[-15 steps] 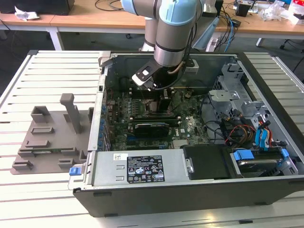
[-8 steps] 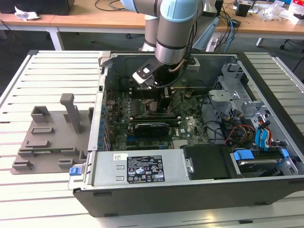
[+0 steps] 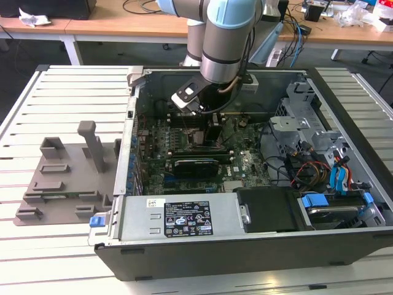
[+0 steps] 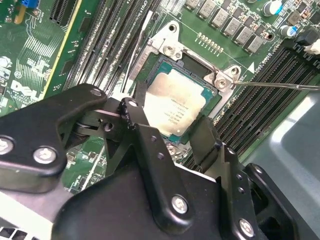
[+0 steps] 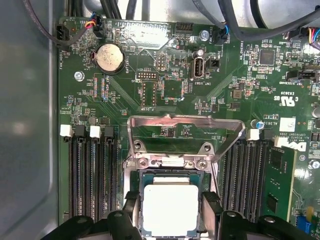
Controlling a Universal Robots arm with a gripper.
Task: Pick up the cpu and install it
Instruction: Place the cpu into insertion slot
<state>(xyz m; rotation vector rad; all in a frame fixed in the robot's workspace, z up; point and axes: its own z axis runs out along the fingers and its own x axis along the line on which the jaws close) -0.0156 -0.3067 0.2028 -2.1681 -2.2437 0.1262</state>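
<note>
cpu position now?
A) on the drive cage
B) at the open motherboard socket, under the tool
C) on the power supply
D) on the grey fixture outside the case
B: in the first wrist view the cpu lies at the socket with the load plate swung back, and the tool is right over it.
</note>
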